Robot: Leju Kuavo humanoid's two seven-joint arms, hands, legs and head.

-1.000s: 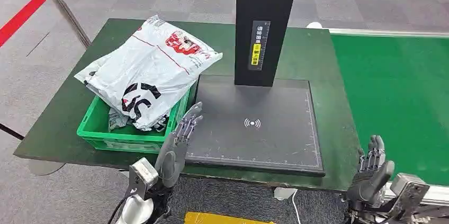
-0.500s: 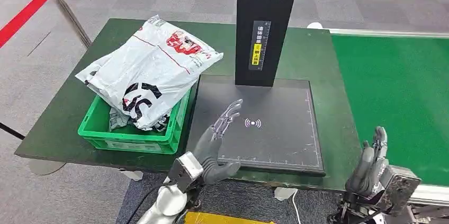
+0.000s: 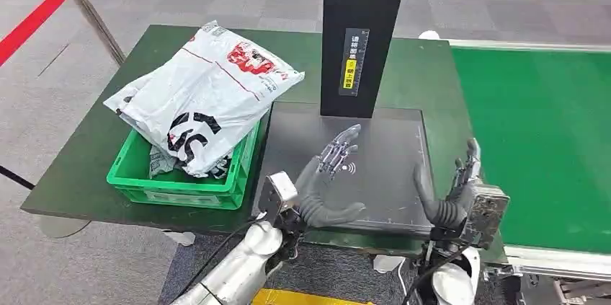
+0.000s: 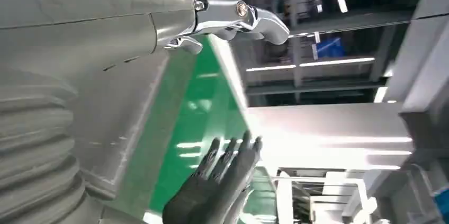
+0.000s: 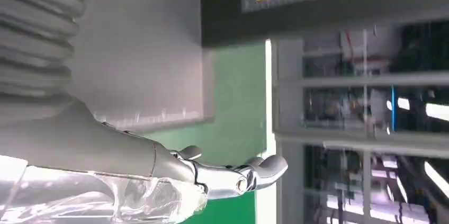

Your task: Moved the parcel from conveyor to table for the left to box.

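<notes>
Far to my left, the parcel (image 3: 205,96) lies heaped on the green box (image 3: 173,179), overhanging its rim, its long axis slanting from the near left corner of the table (image 3: 94,139) toward the scanner post (image 3: 360,38). It appears already boxed. My left hand (image 3: 328,175) hovers over the dark scanner pad (image 3: 389,168), fingers spread, holding nothing, and is the nearer of the two to the parcel, which lies off to its left. My right hand (image 3: 450,193) stands at the pad's right edge, fingers apart and empty, beside the green conveyor (image 3: 540,139).
</notes>
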